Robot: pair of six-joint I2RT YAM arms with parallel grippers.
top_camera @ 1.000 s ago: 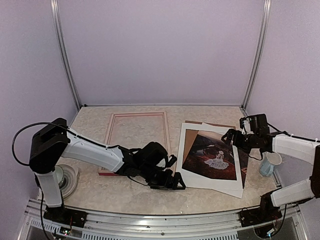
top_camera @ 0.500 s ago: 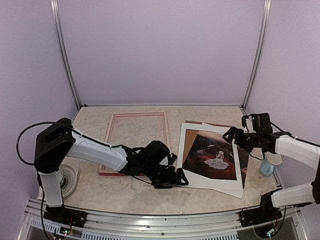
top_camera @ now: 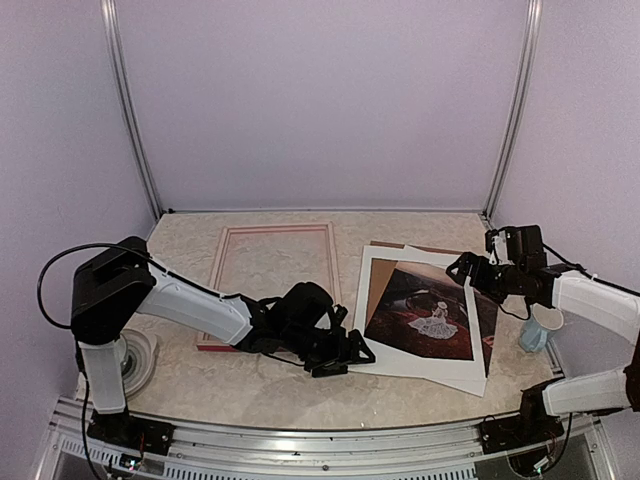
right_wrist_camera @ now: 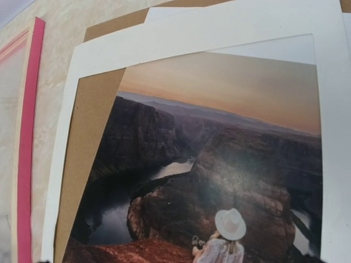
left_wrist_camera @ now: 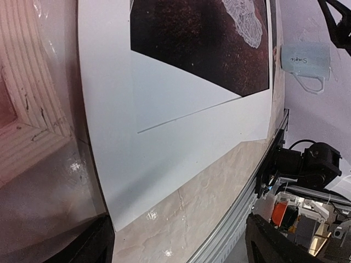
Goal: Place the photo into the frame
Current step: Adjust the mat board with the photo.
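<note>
At the near corner of the white mat [top_camera: 390, 352] the left gripper [top_camera: 350, 357] is parted, the right gripper [top_camera: 462, 268] is held wide over the photo [top_camera: 425, 310], laid beside the frame [top_camera: 278, 229]; pickup is judged underway, pinch needed next.

Pale mug [top_camera: 541, 328] — right edge, white mat [top_camera: 400, 358]

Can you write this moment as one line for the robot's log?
left gripper: open, at near corner of white mat | right gripper: open, at its far edge | photo: beside frame, not in it
</note>
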